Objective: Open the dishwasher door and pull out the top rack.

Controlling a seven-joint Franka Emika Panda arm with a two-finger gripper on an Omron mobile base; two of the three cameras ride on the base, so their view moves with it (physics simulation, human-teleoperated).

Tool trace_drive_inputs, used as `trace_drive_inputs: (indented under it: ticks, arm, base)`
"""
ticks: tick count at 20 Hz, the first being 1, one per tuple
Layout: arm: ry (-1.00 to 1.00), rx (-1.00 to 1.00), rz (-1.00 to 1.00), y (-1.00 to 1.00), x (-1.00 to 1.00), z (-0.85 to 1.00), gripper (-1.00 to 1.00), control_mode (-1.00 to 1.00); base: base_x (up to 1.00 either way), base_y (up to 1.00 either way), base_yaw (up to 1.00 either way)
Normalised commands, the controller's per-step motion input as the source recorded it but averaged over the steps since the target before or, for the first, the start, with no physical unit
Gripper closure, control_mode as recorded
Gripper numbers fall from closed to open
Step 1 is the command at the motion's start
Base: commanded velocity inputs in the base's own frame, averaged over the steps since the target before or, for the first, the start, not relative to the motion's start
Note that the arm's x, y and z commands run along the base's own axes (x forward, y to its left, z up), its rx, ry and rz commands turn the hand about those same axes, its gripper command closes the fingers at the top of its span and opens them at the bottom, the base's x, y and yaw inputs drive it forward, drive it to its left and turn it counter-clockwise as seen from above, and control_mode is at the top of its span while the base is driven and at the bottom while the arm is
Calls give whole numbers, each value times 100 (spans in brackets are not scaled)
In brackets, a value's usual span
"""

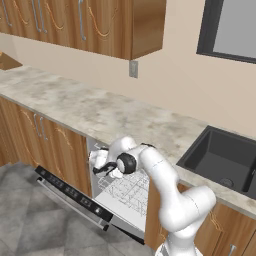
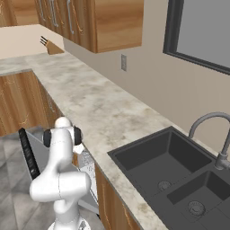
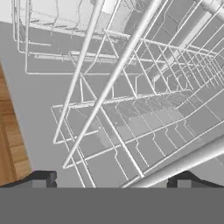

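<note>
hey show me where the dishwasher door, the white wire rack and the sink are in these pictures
dishwasher door [image 1: 75, 196]: left base view, on its black button strip, door dropped open.
wire rack [image 1: 127, 192]: left base view, on the grid over the open door.
sink [image 2: 157, 164]: right base view, on the nearer basin's floor.

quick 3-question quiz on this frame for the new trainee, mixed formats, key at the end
1. True or false: the dishwasher door is shut flush with the cabinets.
2. Multiple choice: in the left base view, the pincer is A) over the sink, B) at the dishwasher opening by the white wire rack, C) at the upper cabinets.
3. Fill in: in the hand view, the thin white wires in front of the fingertips belong to a ____.

Key
1. False: it hangs open, tilted down toward the floor.
2. B
3. rack; whether the pincer grips a wire cannot be told.
</note>
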Motion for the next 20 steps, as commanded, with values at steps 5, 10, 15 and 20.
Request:
trace_drive_inputs:
  ticks: [5,10,15,20]
  arm:
    - [-5,0,-1,-32,100,-87,-100,-100]
    - [23,25,1,-27,73,-98,-100,-100]
    - [57,59,20,11,-63,-79,-100,-100]
    - [49,55,22,31,-100,-95,-100,-100]
  base:
    - [0,0,0]
    - [0,0,0]
    - [0,0,0]
    - [0,0,0]
